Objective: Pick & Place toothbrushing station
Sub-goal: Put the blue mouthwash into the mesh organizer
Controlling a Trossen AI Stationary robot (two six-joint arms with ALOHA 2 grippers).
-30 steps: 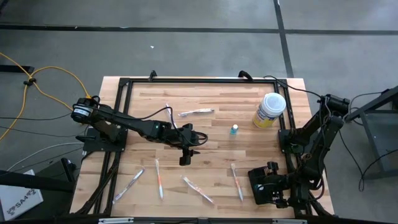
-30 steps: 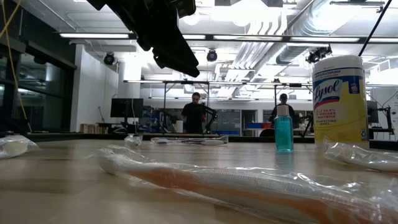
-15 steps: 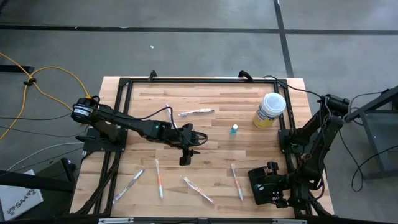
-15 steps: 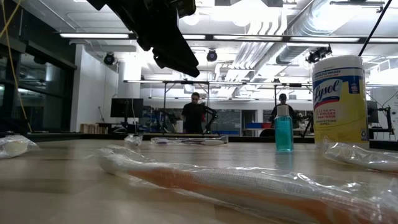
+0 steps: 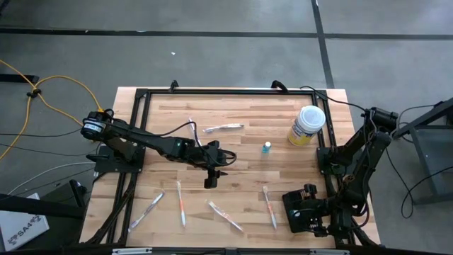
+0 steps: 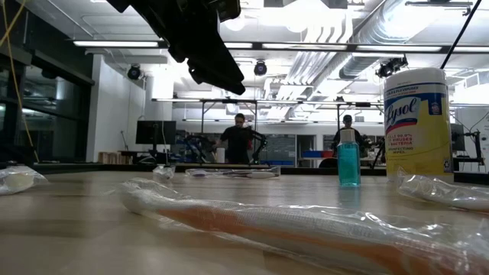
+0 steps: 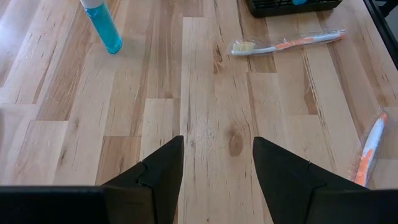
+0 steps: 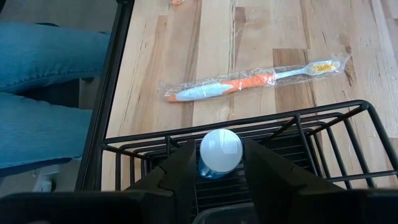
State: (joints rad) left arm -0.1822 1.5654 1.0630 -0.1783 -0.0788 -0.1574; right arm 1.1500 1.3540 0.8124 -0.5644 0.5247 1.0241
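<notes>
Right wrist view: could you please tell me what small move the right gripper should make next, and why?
Probably open the fingers to let go. The right gripper clasps the white cap of the small blue bottle from both sides, and the bottle stands inside the walls of the black wire basket. Whether its base touches the floor is hidden, so release gently. The left gripper hangs open above bare wood.

The black wire-mesh basket [image 8: 249, 168] runs off the picture's edge on the near side of the right gripper [image 8: 219, 163], whose own fingers cover part of it. A white-capped bottle [image 8: 220, 152] between those fingers hides its body below the cap. Ahead of the open left gripper [image 7: 217, 168], the blue bottle [image 7: 103, 26] loses its top and a basket corner [image 7: 292, 5] barely shows.
</notes>
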